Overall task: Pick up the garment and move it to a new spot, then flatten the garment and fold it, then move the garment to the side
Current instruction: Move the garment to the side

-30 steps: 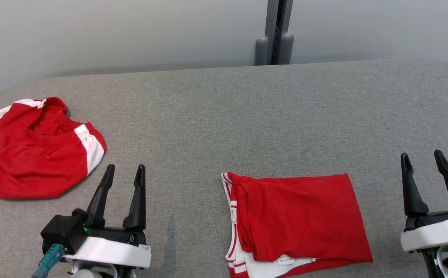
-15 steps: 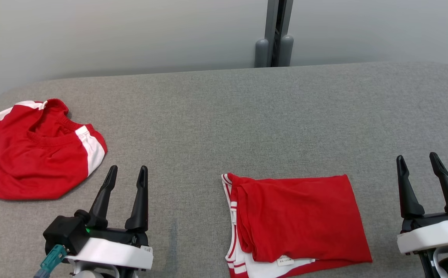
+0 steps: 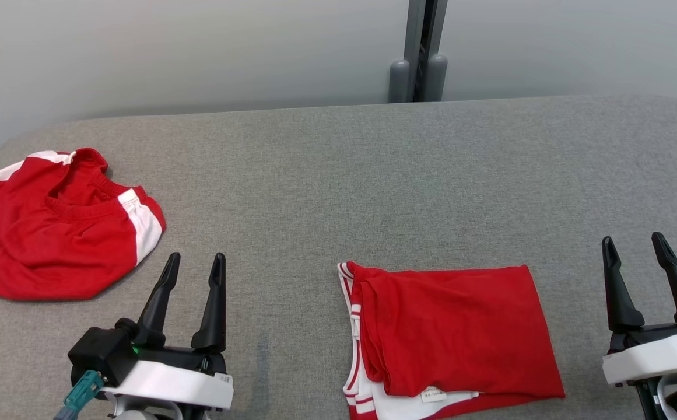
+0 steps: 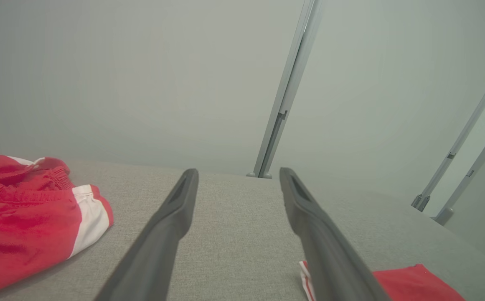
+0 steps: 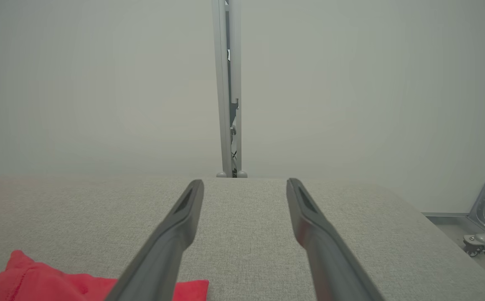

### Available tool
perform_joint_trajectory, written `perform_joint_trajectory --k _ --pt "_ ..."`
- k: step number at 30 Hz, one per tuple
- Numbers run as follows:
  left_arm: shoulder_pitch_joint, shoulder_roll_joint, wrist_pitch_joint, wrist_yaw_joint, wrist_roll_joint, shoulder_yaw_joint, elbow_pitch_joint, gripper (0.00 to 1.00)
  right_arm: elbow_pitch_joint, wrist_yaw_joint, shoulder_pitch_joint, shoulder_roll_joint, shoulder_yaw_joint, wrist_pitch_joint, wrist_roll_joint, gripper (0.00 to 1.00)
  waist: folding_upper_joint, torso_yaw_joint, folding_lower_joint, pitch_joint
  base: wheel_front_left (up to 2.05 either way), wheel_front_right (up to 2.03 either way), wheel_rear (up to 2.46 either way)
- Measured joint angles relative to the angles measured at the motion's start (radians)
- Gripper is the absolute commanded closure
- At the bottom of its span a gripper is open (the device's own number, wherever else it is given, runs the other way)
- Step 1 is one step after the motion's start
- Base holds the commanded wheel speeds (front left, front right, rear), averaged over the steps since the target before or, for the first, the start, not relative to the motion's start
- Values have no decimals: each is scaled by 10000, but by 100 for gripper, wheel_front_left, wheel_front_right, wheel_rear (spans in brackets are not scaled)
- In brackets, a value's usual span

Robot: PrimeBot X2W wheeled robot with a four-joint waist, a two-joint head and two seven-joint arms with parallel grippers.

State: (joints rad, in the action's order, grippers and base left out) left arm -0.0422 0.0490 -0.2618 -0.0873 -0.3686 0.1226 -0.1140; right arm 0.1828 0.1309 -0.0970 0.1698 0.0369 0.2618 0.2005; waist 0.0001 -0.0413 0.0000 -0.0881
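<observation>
- Look at the folded red garment [image 3: 455, 332]. It lies flat by the near edge of the grey worktop [image 3: 338, 175], a bit right of the middle.
- A small white label [image 3: 434, 395] sticks out at its near side. The writing on it is too tiny to read.
- White stripes run down its left side. Its near corner is cut off by the bottom of the head view.
- The crumpled red garment [image 3: 52, 233], with white bands and a stretchy rim, sits at the left edge of the worktop. Part of it is cut off at the side, so you cannot tell what kind of clothing it is.
- Your left gripper [image 3: 196, 259] is open and holds nothing. It is between the two garments, by the near edge, touching neither.
- Your right gripper [image 3: 632, 239] is open and holds nothing too. It is by the near right corner, apart from the folded garment.
- A teal plug [image 3: 81, 391] sticks out beside the left gripper's base, half cut off.
- A grey post [image 3: 420, 52] stands behind the far edge.
</observation>
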Motion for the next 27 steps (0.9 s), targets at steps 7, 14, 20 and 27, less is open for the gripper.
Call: perform_joint_trajectory --k 7,14,20,27 --pt "10 -2 0 -6 0 -38 -35 0 -2 0 20 -10 19 0 27 0 0 -29 0 9 0 0 0" --pt "29 -2 0 -8 -13 -29 -48 0 35 0 31 15 4 0 40 0 0 -55 0 10 0 0 0" --pt "52 -2 0 -8 -48 36 -81 0 247 0 45 59 -107 6 194 0 0 -87 0 61 0 0 0" --pt "62 -2 0 -15 -44 153 -107 0 1820 0 236 470 -1430 -270 1409 0 0 -164 0 39 0 0 0"
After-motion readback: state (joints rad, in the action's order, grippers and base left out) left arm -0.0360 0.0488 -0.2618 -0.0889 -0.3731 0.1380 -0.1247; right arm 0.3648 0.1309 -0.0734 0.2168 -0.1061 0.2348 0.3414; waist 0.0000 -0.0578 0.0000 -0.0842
